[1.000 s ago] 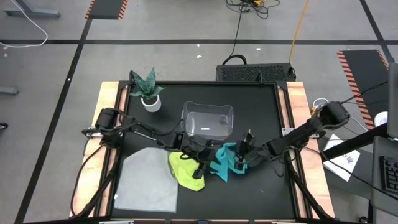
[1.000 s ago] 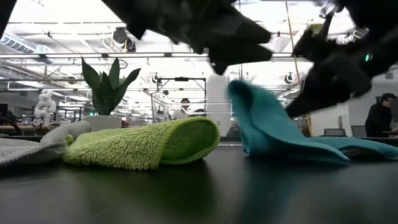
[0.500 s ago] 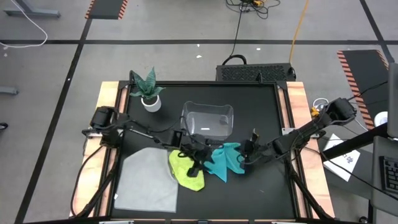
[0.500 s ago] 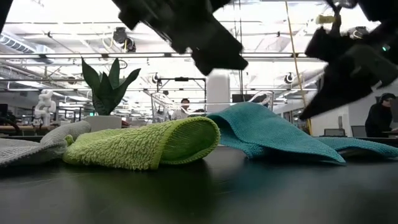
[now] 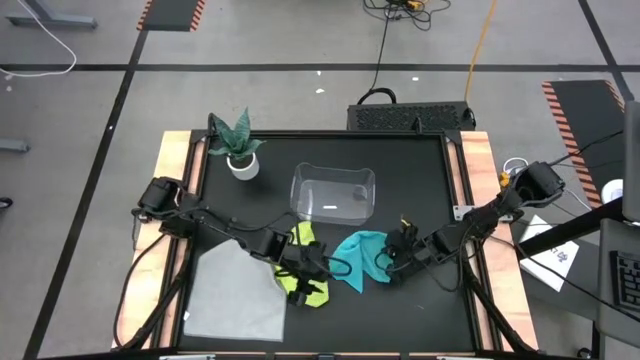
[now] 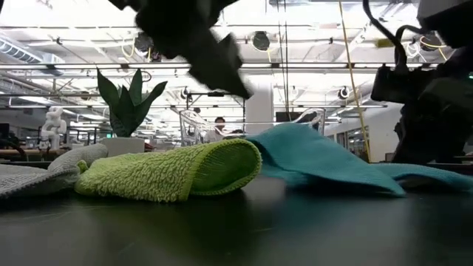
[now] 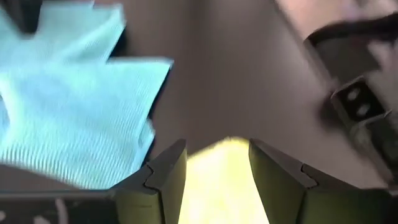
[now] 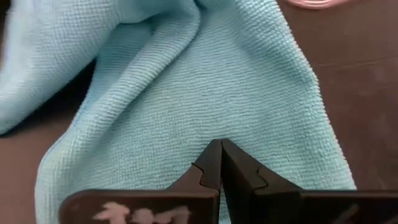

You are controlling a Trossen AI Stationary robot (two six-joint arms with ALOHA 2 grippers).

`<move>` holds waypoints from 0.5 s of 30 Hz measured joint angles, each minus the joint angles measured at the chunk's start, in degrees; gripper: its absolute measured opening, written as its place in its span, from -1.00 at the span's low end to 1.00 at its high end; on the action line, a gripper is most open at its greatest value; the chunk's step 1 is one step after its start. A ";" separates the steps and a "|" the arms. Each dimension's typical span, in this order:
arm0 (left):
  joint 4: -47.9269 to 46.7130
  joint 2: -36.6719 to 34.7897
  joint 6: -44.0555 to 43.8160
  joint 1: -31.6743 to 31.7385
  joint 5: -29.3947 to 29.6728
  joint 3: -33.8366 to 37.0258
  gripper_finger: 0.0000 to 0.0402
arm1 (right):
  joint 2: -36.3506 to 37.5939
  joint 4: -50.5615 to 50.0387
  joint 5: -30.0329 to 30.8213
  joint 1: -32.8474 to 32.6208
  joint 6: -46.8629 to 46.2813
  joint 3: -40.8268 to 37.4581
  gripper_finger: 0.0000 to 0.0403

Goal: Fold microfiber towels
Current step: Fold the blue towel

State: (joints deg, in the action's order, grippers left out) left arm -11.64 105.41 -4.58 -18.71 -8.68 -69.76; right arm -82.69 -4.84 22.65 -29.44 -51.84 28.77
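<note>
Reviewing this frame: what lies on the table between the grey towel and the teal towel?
The yellow-green towel, bunched, with the open left gripper over it. The high view shows it between the grey towel and the teal towel; the low view agrees.

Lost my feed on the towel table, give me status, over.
Left gripper open above yellow-green towel. Right gripper shut, on teal towel. Grey towel flat by left arm. Clear bin behind, not in the way.
</note>
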 joint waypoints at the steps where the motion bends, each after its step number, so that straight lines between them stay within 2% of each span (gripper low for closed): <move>1: -2.07 0.00 -0.47 -0.42 1.06 0.00 -0.13 | -0.95 1.35 0.11 -0.75 -0.37 0.06 -1.00; 7: -7.90 0.00 -1.06 -2.34 10.07 1.62 -0.13 | -3.26 9.02 -0.52 -3.97 -1.17 -0.02 -1.00; 12: -10.47 -0.20 -3.80 -0.85 17.08 4.11 -0.13 | -2.98 8.04 0.72 -5.37 -2.05 -0.06 -1.00; 15: -10.35 -0.20 -4.59 1.43 17.51 4.57 -0.13 | -2.96 6.90 1.10 -5.35 -3.45 -0.04 -1.00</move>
State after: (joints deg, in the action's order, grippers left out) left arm -22.00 105.21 -9.17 -17.28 8.83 -65.19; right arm -85.65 2.06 23.75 -34.79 -55.29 28.73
